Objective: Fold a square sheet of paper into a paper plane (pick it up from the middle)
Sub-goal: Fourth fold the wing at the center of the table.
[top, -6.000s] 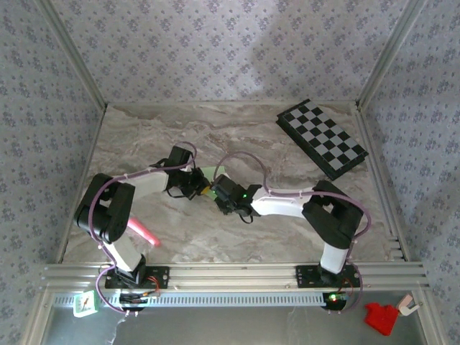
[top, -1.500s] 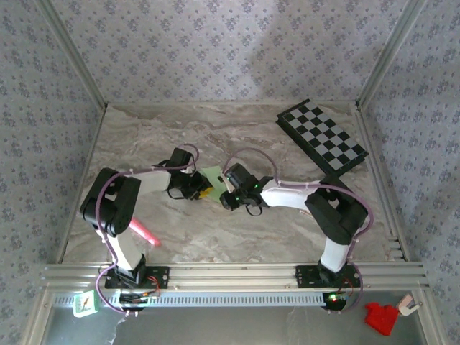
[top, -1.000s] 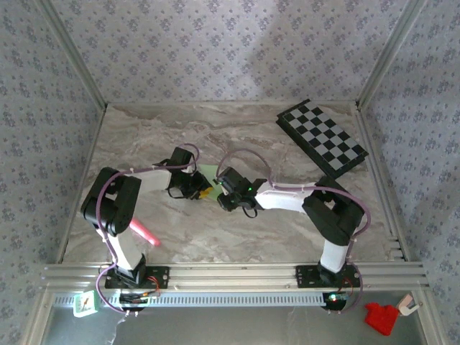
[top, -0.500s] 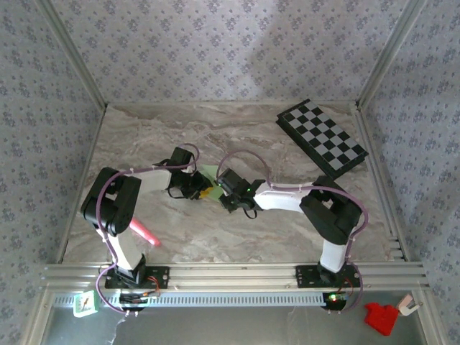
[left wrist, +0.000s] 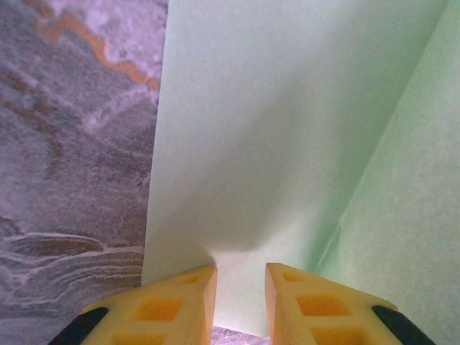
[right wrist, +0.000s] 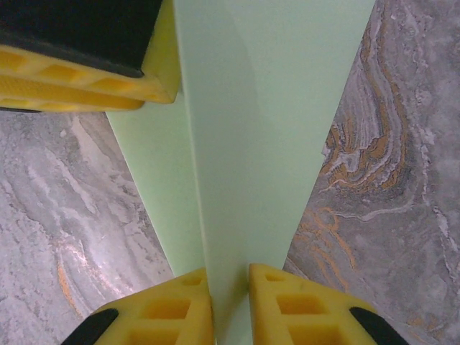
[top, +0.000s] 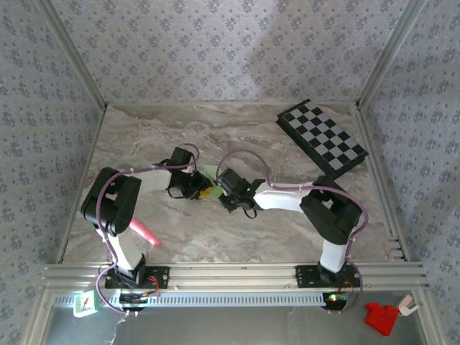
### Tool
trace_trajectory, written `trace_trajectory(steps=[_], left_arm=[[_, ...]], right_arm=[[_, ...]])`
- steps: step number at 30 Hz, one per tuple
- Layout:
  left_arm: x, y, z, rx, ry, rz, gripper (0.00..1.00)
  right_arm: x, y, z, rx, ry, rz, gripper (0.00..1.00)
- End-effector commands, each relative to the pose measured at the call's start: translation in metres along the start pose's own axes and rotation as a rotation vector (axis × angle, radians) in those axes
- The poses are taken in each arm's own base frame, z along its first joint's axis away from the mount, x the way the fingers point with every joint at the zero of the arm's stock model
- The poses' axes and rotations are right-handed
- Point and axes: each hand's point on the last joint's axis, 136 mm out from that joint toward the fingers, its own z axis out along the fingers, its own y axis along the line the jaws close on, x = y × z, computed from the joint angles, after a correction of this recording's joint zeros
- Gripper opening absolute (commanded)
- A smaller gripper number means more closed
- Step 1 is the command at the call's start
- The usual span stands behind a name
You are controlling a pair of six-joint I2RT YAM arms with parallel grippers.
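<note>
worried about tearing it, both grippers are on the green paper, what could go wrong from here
Both grippers crowd the partly folded paper: the right gripper is part open at a raised fold, the left gripper sits at its edge. Pulling apart could tear or crumple it.
The left gripper's finger lies right beside that fold; the fingers might collide.

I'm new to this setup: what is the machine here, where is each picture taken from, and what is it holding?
Two robot arms are bolted at the near edge of a marble table. The top view looks down from above and behind them. The other two pictures come from a camera on each wrist. The left hand and right hand are both part open at the same partly folded pale green paper at mid-table. A chequered board lies at the far right, and a pink marker lies near the left arm.
</note>
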Motion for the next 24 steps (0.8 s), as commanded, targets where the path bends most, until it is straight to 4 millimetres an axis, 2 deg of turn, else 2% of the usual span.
trace_trajectory(steps=[1, 12, 24], left_arm=[[0.01, 0.032, 0.006, -0.121, 0.025, -0.043, 0.26], [0.01, 0.031, 0.004, -0.12, 0.02, -0.041, 0.26], [0.004, 0.016, -0.014, -0.089, -0.045, 0.0, 0.2]], right_arm=[[-0.007, 0.001, -0.005, 0.0, -0.007, 0.003, 0.21], [-0.001, 0.011, 0.003, -0.055, 0.024, 0.002, 0.12], [0.008, 0.013, 0.008, -0.137, 0.087, 0.034, 0.09]])
